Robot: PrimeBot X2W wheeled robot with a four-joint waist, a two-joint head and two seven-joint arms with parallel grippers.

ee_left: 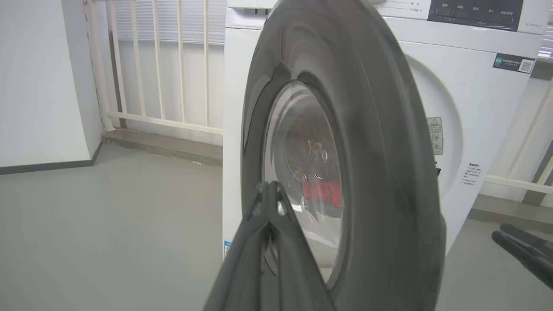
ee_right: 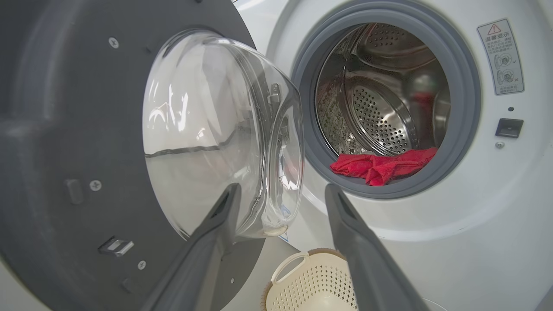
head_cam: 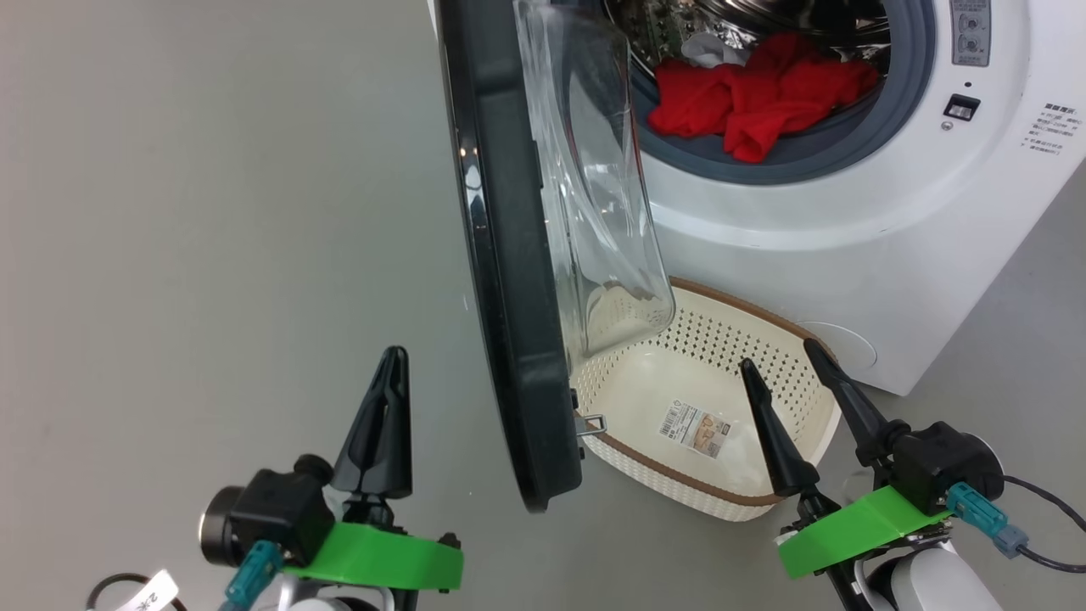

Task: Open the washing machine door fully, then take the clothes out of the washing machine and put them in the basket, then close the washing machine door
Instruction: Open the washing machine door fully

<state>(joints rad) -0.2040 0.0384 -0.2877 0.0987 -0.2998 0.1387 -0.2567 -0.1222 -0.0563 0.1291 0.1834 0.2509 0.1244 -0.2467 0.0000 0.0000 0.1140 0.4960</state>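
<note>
Clothes (head_cam: 755,98), bright red, lie bunched at the front of the steel drum (ee_right: 380,108), and a fold spills over the lower lip of the grey gasket (ee_right: 464,108) of the washing machine (head_cam: 848,255). The washing machine door (head_cam: 509,297) hangs swung out on the robot's left of the opening, nearly edge-on in the head view, with its clear glass bowl bulging toward the machine. The basket (head_cam: 679,479) sits on the floor (head_cam: 212,212) just in front of the machine, partly under the glass bowl, with a label sticker (head_cam: 700,430) on its bottom. The right gripper (head_cam: 779,355) hovers over the basket's near right corner on the inner side of the door. Its two fingers are spread wide and hold nothing, and in its wrist view they point toward the drum opening. The left gripper (head_cam: 393,365) is on the other side of the door, facing its glossy outer face. Its fingers are pressed together on nothing, and in the head view floor shows between them and the door's rim.
</note>
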